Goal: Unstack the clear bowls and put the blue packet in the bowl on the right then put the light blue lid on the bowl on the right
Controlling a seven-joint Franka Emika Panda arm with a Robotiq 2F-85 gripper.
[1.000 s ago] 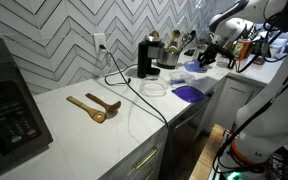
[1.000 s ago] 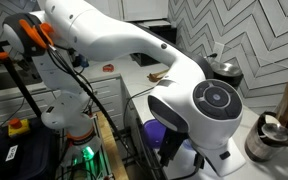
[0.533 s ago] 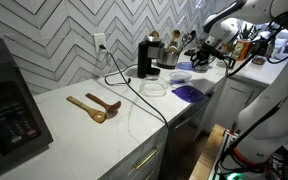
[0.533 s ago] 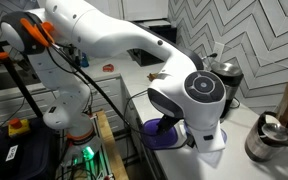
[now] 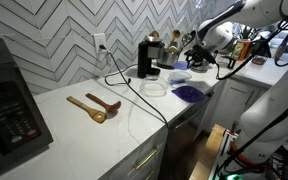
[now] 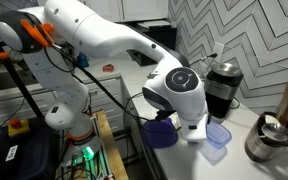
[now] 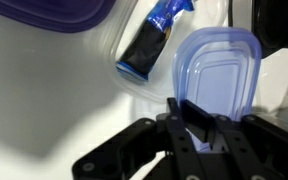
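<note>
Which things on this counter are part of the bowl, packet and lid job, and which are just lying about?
Part of the job: light blue lid; blue packet; clear bowl; gripper.

Lying about: wooden spoons; dark blue-purple flat thing; coffee maker; metal utensil holder.

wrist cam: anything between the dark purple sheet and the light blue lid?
Yes. In the wrist view the blue packet lies between the purple sheet and the light blue lid, lying at a slant.
</note>
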